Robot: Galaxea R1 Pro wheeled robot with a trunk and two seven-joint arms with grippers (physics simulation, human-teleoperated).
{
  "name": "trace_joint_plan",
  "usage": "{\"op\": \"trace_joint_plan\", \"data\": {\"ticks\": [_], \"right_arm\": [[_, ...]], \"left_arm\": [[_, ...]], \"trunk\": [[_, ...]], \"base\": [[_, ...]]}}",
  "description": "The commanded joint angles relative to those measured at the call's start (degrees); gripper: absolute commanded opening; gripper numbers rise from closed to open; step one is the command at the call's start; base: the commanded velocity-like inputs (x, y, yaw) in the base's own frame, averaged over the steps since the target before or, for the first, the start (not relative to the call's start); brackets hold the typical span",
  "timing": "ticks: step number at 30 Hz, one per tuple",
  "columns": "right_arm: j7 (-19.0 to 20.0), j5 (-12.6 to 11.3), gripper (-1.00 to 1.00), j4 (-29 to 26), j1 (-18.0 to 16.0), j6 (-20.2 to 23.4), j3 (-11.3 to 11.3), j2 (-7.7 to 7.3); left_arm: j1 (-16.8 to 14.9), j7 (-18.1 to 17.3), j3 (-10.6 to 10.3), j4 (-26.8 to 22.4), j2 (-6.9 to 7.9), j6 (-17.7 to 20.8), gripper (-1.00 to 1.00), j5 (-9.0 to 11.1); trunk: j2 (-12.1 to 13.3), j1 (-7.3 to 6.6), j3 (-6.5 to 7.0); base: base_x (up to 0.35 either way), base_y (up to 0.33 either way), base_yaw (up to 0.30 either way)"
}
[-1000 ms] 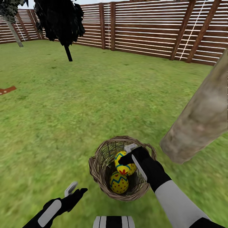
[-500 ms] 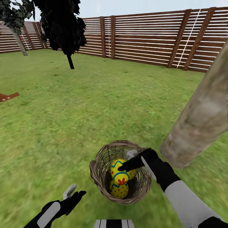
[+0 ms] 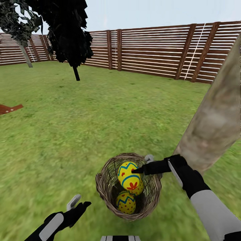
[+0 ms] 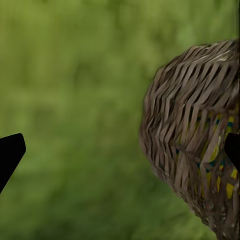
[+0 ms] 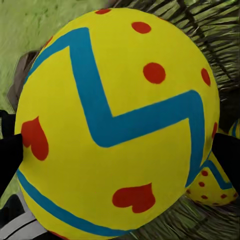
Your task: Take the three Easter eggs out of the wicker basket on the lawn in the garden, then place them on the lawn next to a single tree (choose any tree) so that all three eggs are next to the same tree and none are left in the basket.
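Head view: right claw (image 3: 135,170) grips an Easter egg (image 3: 129,175) over the wicker basket (image 3: 128,186), lower centre of the frame.
Another egg (image 3: 126,203) lies in the basket on the lawn (image 3: 100,117); left claw (image 3: 79,203) hangs open, lower left; tree (image 3: 214,124) trunk stands right.

Slatted wooden fence (image 3: 150,53) behind – black-leaved tree (image 3: 68,30), pale sky, possibly overcast.

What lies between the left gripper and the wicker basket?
Only bare lawn. In the head view, a strip of grass separates the left gripper from the wicker basket; the left wrist view shows the same empty grass.
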Motion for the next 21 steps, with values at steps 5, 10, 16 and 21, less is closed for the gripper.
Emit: {"op": "trace_joint_plan", "data": {"ticks": [5, 10, 16, 21], "right_arm": [[0.0, -0.3, -1.00, 0.1, 0.0, 0.3, 0.1, -0.03], [0.0, -0.3, -1.00, 0.6, 0.0, -0.6, 0.1, 0.03], [0.1, -0.4, -1.00, 0.7, 0.0, -1.8, 0.0, -0.04], [0.2, -0.4, -1.00, 0.7, 0.0, -1.8, 0.0, -0.06]], "left_arm": [[0.0, 0.4, 0.0, -0.1, 0.28, 0.1, 1.00, 0.7], [0.0, 0.4, 0.0, -0.1, 0.27, 0.1, 1.00, 0.7], [0.0, 0.4, 0.0, -0.1, 0.27, 0.0, 1.00, 0.7], [0.0, 0.4, 0.0, -0.1, 0.27, 0.0, 1.00, 0.7]], "trunk": [[0.1, -0.14, 1.07], [0.1, -0.27, 2.17], [0.2, -0.42, 3.50], [1.0, -0.91, 4.53]], "base": [[-0.137, 0.000, 0.000], [-0.332, 0.000, 0.000], [-0.340, 0.000, 0.000], [-0.317, 0.000, 0.000]]}}
